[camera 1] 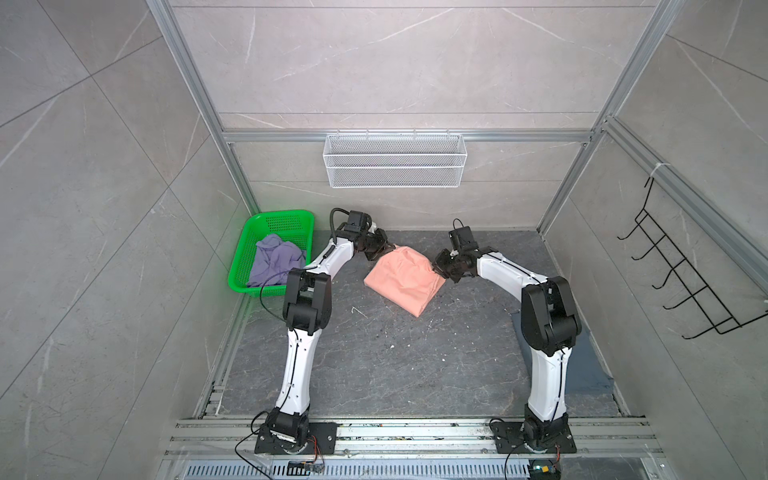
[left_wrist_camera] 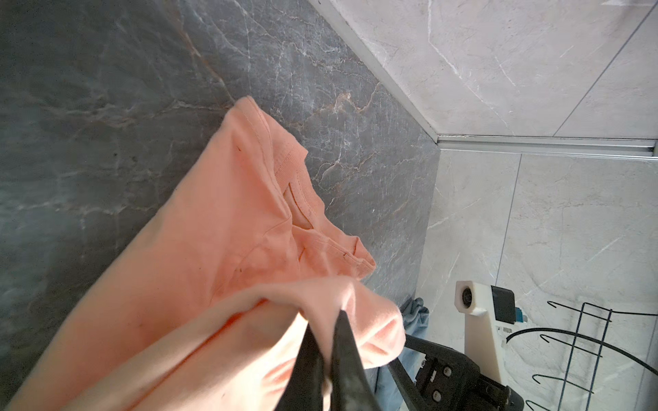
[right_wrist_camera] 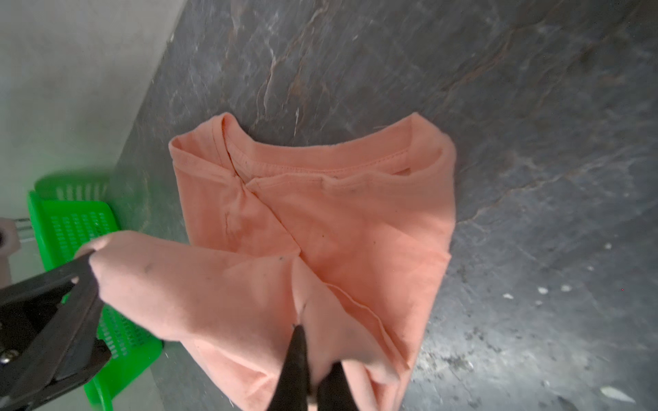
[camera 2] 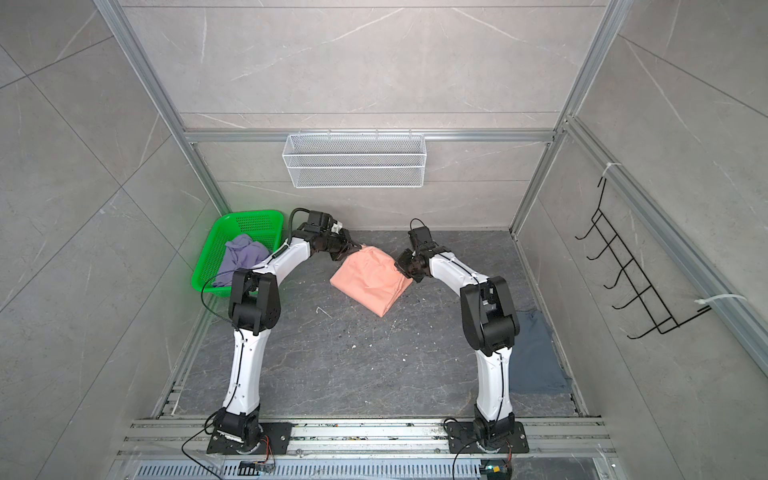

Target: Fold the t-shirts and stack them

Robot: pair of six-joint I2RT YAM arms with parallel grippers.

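Dark grey marbled desk (camera 1: 395,365), pale grey tiled walls (camera 1: 83,166). We note a white wire mesh basket (camera 1: 395,160) on the back wall and a black wire hook rack (camera 1: 681,282) on the side wall, beyond the right hand (camera 1: 438,270). Peach-pink cotton t-shirt (camera 1: 401,278) lies folded over on the desk between both hands, collar showing, its top edge lifted. Left hand (camera 1: 387,248) pinches one raised corner, jaws narrow on the cloth. The right hand is clamped tight on the other corner. We see a lavender t-shirt (camera 1: 276,257) crumpled in a green perforated plastic basket (camera 1: 282,214) just outside the left hand. Slate blue-grey t-shirt (camera 2: 536,353) lies flat well behind the right hand, by that arm's base.
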